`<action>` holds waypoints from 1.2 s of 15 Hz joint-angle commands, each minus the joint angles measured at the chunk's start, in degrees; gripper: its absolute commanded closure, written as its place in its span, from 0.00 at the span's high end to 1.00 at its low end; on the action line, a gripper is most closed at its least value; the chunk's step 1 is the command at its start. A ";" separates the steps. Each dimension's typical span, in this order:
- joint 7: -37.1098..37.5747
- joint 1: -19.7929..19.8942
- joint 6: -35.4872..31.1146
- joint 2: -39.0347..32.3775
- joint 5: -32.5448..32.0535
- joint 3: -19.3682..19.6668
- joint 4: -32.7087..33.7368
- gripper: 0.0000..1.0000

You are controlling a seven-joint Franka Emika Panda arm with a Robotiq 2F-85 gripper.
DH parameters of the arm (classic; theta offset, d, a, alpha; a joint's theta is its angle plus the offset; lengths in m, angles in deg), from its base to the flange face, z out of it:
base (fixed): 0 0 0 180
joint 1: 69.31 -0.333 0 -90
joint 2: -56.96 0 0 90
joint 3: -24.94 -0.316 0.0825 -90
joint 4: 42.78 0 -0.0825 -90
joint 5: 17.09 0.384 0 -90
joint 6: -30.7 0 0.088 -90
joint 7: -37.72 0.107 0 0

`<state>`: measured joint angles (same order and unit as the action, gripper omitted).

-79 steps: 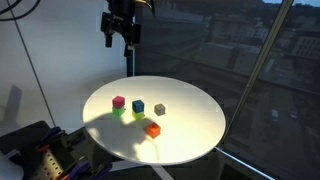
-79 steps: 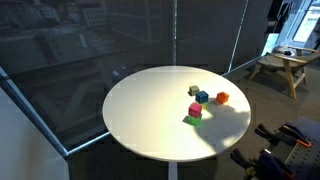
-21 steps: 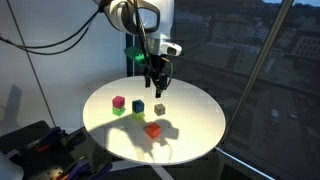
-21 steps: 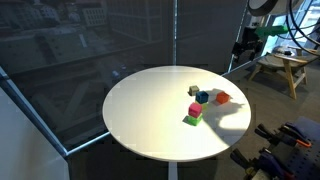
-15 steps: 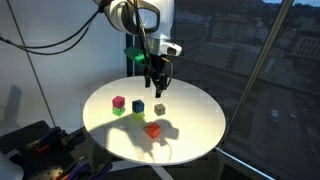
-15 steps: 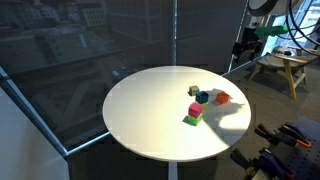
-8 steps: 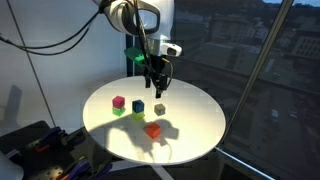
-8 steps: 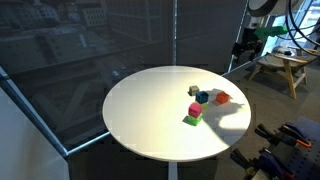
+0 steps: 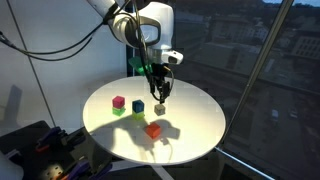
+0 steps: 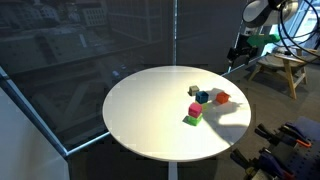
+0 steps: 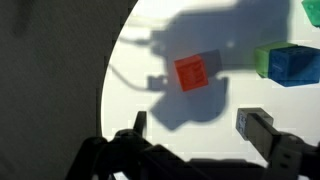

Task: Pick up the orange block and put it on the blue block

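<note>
The orange block (image 9: 153,129) is a small orange-red cube standing alone on the round white table (image 9: 200,130), nearest the front edge. It also shows in the other exterior view (image 10: 222,98) and in the wrist view (image 11: 192,72). The blue block (image 9: 138,105) stands a little behind it, and it shows in the wrist view at the right edge (image 11: 292,63). My gripper (image 9: 160,90) hangs open and empty above the table, over the blocks. In the wrist view the gripper (image 11: 198,125) has its two fingers spread wide, and the orange block lies beyond the fingertips.
A pink cube (image 9: 119,102) sits on a green block (image 9: 119,112) beside the blue block. A grey cube (image 9: 160,108) lies just under the gripper. The table edge is well behind the blocks. A dark glass wall stands behind, and wooden furniture (image 10: 283,68) stands off to the side.
The arm has come down and slightly forward, so the gripper is lower over the blocks than half a second ago. The blocks have not moved.
</note>
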<state>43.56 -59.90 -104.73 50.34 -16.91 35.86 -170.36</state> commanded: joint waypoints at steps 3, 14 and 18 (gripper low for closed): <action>0.37 -0.41 -2.28 -4.40 -0.55 -0.59 0.49 1.00; -0.51 -0.58 -9.58 -15.37 0.27 -1.34 3.57 1.00; -2.68 -0.15 -10.47 -18.69 0.41 -2.00 5.07 1.00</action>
<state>43.12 -60.77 -114.70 34.16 -16.91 34.64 -167.53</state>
